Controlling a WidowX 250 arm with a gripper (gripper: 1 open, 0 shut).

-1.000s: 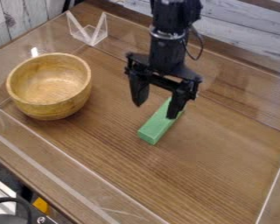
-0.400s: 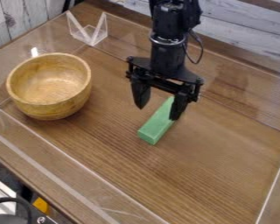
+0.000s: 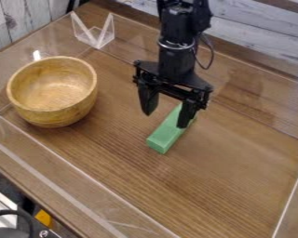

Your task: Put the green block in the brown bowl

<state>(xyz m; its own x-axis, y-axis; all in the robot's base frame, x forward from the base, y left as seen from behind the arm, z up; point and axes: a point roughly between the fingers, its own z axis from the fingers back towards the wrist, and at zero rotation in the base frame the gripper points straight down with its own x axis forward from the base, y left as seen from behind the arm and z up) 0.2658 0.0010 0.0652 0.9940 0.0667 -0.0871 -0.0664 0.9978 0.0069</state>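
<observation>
claw (image 3: 169, 110) released, above block | one green block (image 3: 168, 134) | one brown bowl (image 3: 52, 90), well apart

1. The green block (image 3: 168, 136), a small bright green bar, is laid flat on the table, its length running from seven to one o'clock.
2. The brown bowl (image 3: 52, 90), round, thick-walled and upright, is set at the block's ten o'clock, well apart.

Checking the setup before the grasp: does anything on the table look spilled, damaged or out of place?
Nothing stands out. The green block lies flat on the table, the brown bowl sits upright and empty to its left, and the open tool hangs over the block.
</observation>
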